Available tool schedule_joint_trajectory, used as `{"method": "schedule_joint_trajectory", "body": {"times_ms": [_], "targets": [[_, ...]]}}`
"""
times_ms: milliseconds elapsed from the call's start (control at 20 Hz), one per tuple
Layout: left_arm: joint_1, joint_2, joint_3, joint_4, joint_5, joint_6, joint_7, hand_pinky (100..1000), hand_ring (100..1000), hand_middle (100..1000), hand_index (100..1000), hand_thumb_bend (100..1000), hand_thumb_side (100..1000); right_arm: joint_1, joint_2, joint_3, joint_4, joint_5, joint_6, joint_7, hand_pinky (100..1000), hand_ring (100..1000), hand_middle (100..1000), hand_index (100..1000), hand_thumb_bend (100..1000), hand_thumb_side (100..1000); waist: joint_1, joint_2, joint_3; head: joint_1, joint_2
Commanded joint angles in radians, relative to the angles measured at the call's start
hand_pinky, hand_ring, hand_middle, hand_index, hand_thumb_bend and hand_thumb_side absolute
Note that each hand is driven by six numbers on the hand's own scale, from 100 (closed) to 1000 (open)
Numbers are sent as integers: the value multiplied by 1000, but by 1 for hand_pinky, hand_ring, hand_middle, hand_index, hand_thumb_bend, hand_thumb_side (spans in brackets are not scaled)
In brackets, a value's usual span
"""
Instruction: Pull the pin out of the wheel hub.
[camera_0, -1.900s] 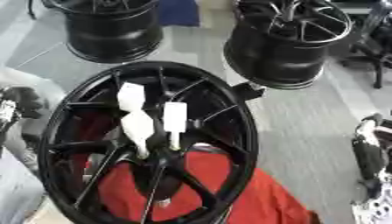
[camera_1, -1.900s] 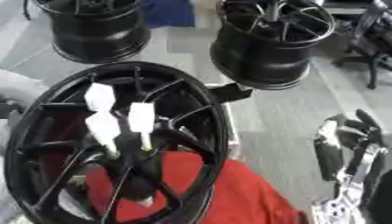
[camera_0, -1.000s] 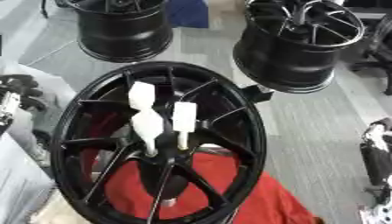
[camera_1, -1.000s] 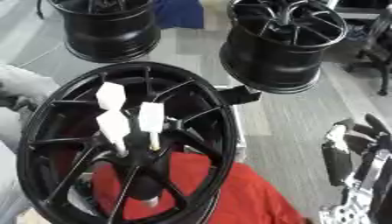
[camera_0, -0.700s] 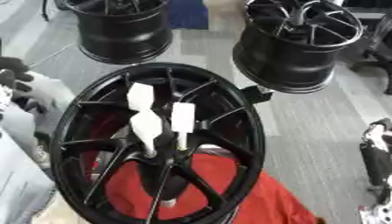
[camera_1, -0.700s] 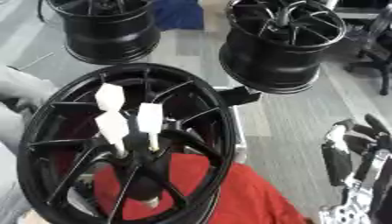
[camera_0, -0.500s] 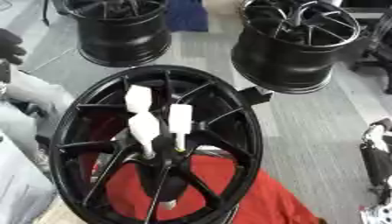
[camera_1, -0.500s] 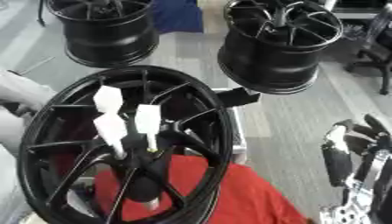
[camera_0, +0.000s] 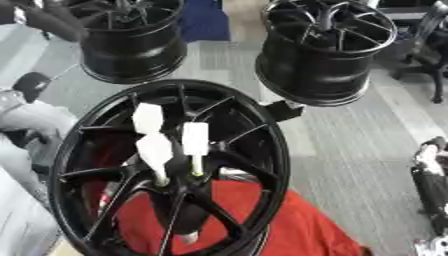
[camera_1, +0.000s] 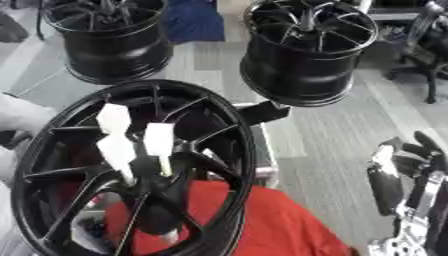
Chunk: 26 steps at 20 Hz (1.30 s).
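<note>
A large black spoked wheel hub (camera_0: 262, 150) stands tilted in the foreground on a red cloth (camera_0: 262, 220). Three pins with white flat handles stick out of its centre: one upper left (camera_0: 147, 117), one to the right (camera_0: 194, 139), one lower (camera_0: 154, 150). Their thin shafts run down into the hub's middle. My left hand (camera_0: 52, 22) shows as a dark blurred shape in the upper left corner, far above the pins and holding nothing that I can see. My right hand (camera_1: 398, 172) rests open at the lower right edge, fingers up, away from the wheel.
Two more black wheels stand on the grey carpet behind, one back left (camera_0: 131, 45) and one back right (camera_0: 328, 50). A blue object (camera_0: 201, 20) lies between them. A chair base (camera_0: 429, 50) is at the far right. Pale grey material lies along the left edge.
My left hand has risen from the left edge beside the wheel's rim up to the upper left corner. The pins, the wheel and my right hand have stayed put.
</note>
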Motion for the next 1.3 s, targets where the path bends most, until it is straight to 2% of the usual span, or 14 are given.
{"method": "schedule_joint_trajectory", "body": {"times_ms": [50,200,250,550,650,750,900,1050,1100,1300], "targets": [[-78,-29,-69,75,-78,-170,-213,756,749,791,875,100,282,1,-16,5,-18,-3,-3,6,641,592,634,822,100,426,3,-9,-3,-8,-3],[-146,-102,-117,170,-148,-210,-284,758,729,776,868,100,265,6,-14,6,-18,-5,-2,6,641,592,634,822,100,421,1,-10,-2,-14,-3],[-163,-124,-127,200,-166,-221,-302,758,729,777,868,100,289,6,-13,6,-18,-5,-2,6,641,592,634,822,100,425,1,-11,-1,-16,-3],[-234,-238,-177,358,-296,-291,-319,760,727,790,878,141,303,9,-11,9,-18,-8,-2,9,641,592,634,822,100,424,-1,-13,1,-24,-3],[-243,-257,-193,388,-342,-325,-319,768,741,814,893,233,329,8,-11,9,-18,-8,-2,10,641,592,634,822,100,424,-1,-13,-1,-25,-3],[-245,-270,-208,412,-391,-360,-319,771,745,819,894,275,334,8,-10,8,-18,-8,-1,10,641,592,634,822,100,424,-2,-12,-3,-27,-3],[-248,-285,-226,434,-451,-377,-319,772,748,821,890,320,354,8,-10,9,-18,-8,-1,10,641,592,634,822,100,424,-2,-12,-3,-29,-3],[-249,-294,-233,448,-486,-379,-319,771,747,820,889,326,379,7,-10,9,-18,-8,0,11,641,592,634,822,100,424,-2,-11,-4,-30,-3],[-249,-297,-235,453,-493,-379,-319,768,746,818,889,321,424,7,-10,9,-18,-8,0,11,641,592,634,822,100,424,-3,-11,-4,-30,-3],[-249,-305,-245,472,-505,-380,-319,762,736,807,882,319,477,7,-9,9,-18,-8,0,12,641,592,634,822,100,424,-3,-11,-6,-30,-3]]}}
